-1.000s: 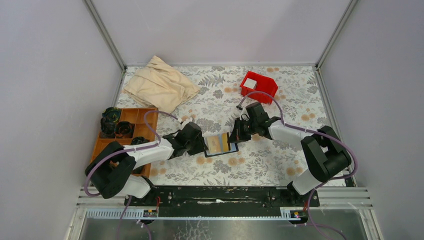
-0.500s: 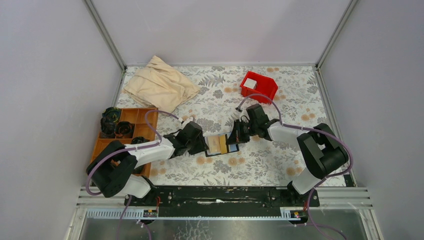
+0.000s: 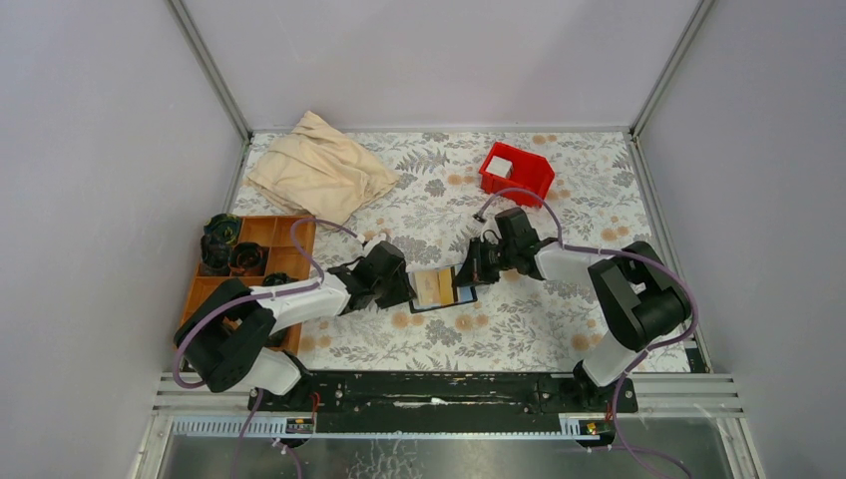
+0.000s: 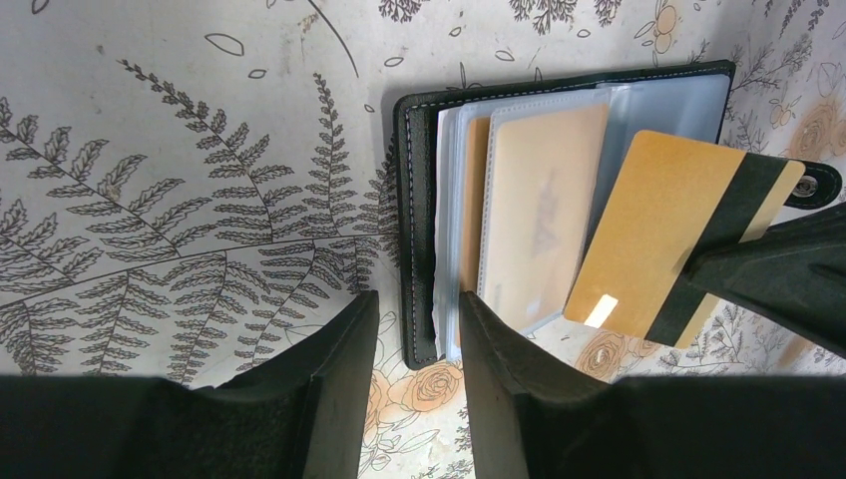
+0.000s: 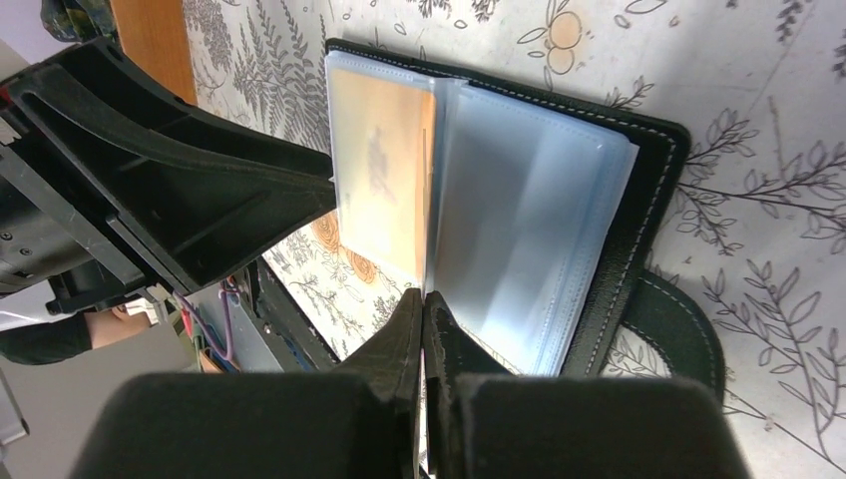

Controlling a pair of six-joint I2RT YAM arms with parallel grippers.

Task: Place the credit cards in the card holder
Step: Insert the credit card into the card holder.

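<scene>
Black base rail (image 3: 439, 387) runs along the near edge. The bench (image 3: 529, 324) has a flat white cover with a grey fern and tan rose print.

Mid-bench, the card holder (image 4: 417, 220) lies open. It's black stitched leather-look with a stack of clear plastic sleeves (image 5: 529, 220) and a snap tab (image 4: 813, 186).
- Sleeved tan card (image 4: 539, 220) is blurred through the plastic.
- Left claw (image 4: 417, 314) is half-open, its fingers straddling the holder's corner. Can't tell if they touch it.
- Right claw (image 5: 423, 309) is pinched closed on the striped tan card (image 4: 658, 230), which has a dark band at one end. The card is tilted, with one corner over the sleeves.
- No readable print anywhere.

Left side: brown compartment tray (image 3: 289, 239) holding dark round items (image 3: 221, 244).

Farther back:
- Red plastic bin (image 3: 529, 178) with a white piece (image 3: 500, 166) inside
- Crumpled beige cloth (image 3: 319, 170)
- Plain grey walls (image 3: 449, 60) and aluminium corner posts (image 3: 210, 70)
</scene>
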